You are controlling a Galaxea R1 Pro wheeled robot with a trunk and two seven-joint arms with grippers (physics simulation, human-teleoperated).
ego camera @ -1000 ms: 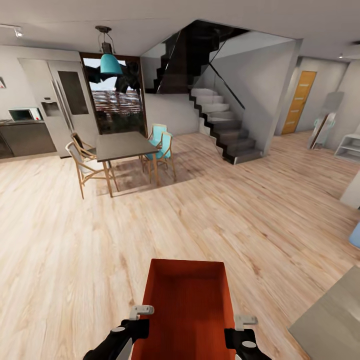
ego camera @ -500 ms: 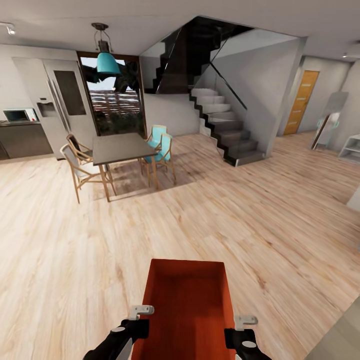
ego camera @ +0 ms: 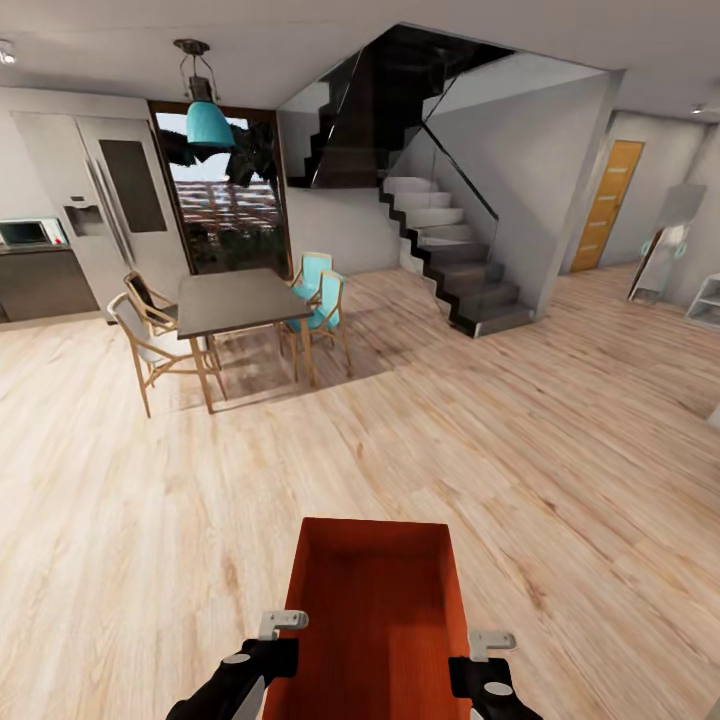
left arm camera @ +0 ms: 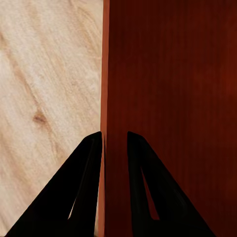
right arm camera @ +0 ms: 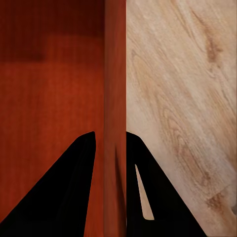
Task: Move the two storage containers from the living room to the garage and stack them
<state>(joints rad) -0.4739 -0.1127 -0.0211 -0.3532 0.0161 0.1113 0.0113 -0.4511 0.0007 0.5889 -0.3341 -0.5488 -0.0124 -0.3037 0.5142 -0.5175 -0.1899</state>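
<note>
One orange-red open-top storage container [ego camera: 375, 610] hangs low in front of me over a light wood plank floor [ego camera: 520, 440]. My left gripper [ego camera: 272, 640] is shut on its left wall; the left wrist view has the two black fingers [left arm camera: 89, 163] straddling that wall [left arm camera: 104, 74]. On the opposite side my right gripper [ego camera: 482, 652] is shut on the right wall, and in the right wrist view its fingers [right arm camera: 81, 168] pinch the wall [right arm camera: 115, 74]. The container's inside is empty. The garage and its floor are out of view.
A dining table [ego camera: 235, 298] with several chairs stands ahead on the left, below a teal pendant lamp [ego camera: 205, 122]. A staircase [ego camera: 450, 250] rises ahead at centre. A wooden door [ego camera: 607, 205] sits at the far right. A fridge [ego camera: 105, 195] and counter are at the far left.
The whole head view has shifted, so the camera moved: the grey surface at the lower right has left the picture. The container and both grippers keep the same place in it.
</note>
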